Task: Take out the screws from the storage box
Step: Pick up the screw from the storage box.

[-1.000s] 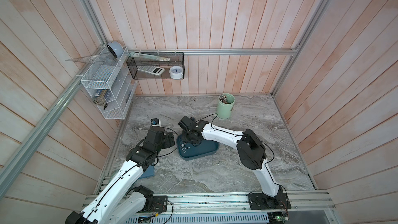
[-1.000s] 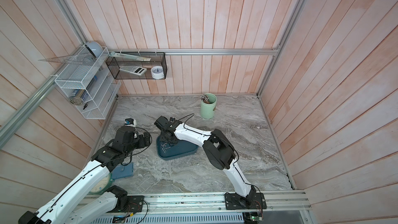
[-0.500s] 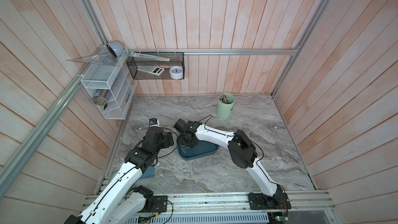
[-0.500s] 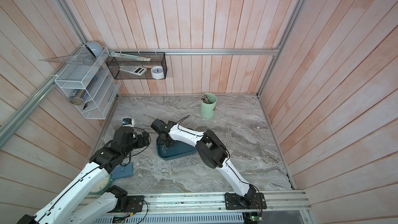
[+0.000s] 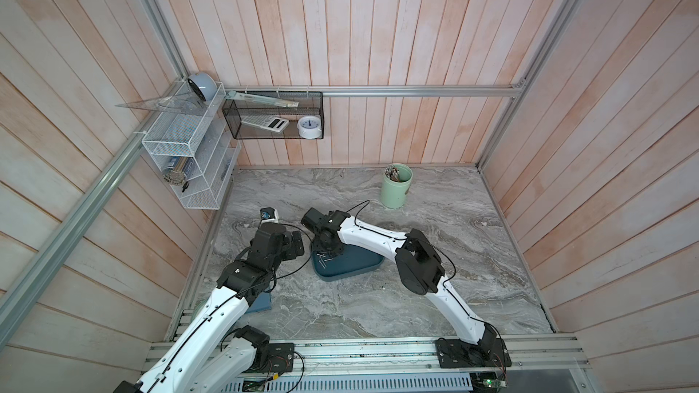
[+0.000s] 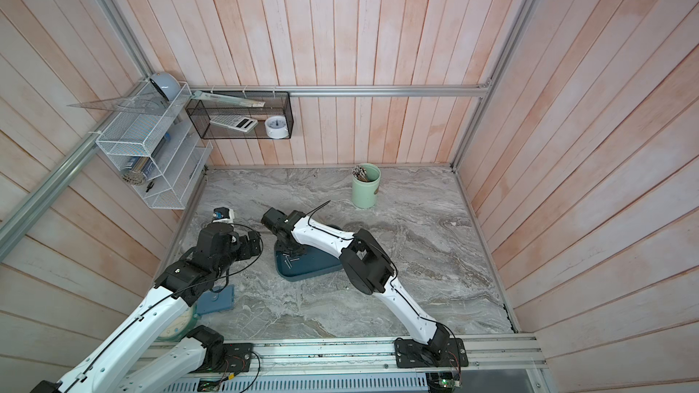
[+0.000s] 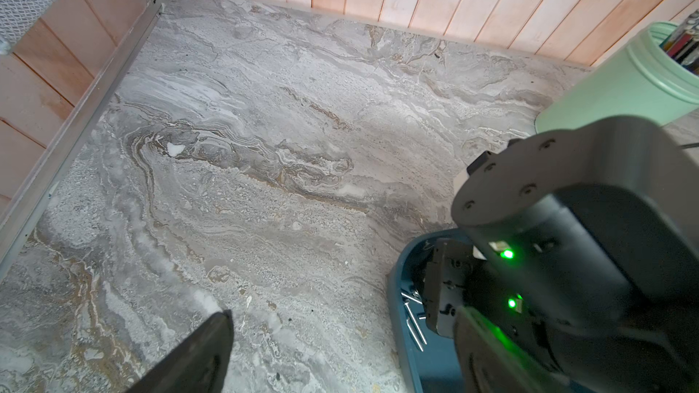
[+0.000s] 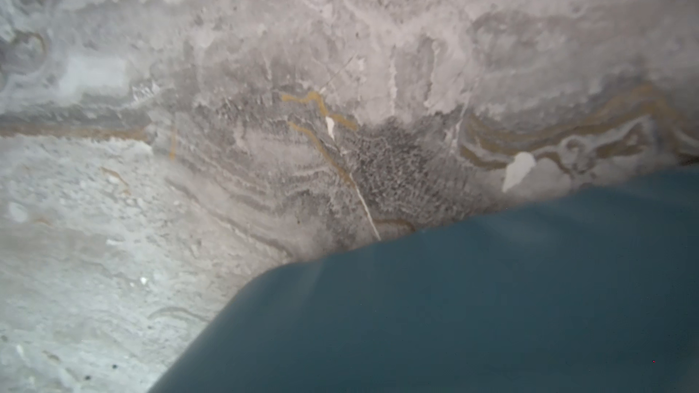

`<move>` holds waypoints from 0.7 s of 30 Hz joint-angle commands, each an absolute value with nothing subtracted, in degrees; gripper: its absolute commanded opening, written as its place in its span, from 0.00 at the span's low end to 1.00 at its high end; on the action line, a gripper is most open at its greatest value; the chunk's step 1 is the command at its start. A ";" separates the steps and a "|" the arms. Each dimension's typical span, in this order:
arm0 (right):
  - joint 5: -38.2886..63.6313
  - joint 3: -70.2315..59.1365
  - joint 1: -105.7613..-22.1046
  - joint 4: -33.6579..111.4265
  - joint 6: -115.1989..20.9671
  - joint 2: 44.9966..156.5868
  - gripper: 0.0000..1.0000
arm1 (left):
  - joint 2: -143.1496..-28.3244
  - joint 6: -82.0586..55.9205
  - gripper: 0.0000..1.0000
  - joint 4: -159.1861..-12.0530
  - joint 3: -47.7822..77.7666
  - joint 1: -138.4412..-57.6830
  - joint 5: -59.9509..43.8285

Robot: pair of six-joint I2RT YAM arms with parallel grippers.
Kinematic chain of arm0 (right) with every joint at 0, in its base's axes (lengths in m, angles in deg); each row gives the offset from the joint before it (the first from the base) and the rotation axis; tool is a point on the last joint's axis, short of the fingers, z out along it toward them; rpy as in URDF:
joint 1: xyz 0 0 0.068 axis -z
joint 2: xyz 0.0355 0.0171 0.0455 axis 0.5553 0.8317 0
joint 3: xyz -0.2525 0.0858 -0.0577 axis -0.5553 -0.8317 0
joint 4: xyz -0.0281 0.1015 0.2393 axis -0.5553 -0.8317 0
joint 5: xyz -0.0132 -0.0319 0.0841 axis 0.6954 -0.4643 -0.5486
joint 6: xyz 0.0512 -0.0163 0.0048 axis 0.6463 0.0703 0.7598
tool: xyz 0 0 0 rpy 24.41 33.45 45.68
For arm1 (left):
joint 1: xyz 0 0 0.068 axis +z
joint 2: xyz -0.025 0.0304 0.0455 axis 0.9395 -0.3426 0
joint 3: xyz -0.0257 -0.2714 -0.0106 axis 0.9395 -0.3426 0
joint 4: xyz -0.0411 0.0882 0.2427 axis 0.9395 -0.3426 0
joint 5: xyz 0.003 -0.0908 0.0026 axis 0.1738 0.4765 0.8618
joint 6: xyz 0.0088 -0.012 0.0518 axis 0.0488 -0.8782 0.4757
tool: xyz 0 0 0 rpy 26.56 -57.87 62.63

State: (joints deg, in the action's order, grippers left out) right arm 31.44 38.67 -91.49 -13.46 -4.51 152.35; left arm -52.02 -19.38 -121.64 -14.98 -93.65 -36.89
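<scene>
The right gripper point(image 5: 326, 248), jaws hidden, sat in the storage box point(image 5: 342, 277); a glancing pinch might flick screws point(image 5: 324, 257) beside it. The left gripper point(image 5: 295, 246) gaped empty.

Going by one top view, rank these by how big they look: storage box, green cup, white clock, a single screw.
1. storage box, even with the right arm covering part of it
2. green cup
3. white clock; it sits higher and nearer the camera, so it looks larger than it is
4. screw
</scene>
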 commanded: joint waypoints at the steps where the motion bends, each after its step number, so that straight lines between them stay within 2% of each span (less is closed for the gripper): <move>1: 31.90 39.10 -91.93 -18.81 -6.10 154.68 0.23 | -51.69 -18.48 0.96 -120.76 -15.70 -93.70 -37.56; 8: 33.86 36.97 -91.79 -17.90 -9.78 152.12 0.07 | -51.70 -18.47 0.96 -120.92 -15.73 -93.74 -37.60; 21: 37.66 34.22 -88.54 -24.07 -17.14 149.82 0.05 | -52.18 -18.52 0.96 -120.44 -15.92 -93.78 -36.84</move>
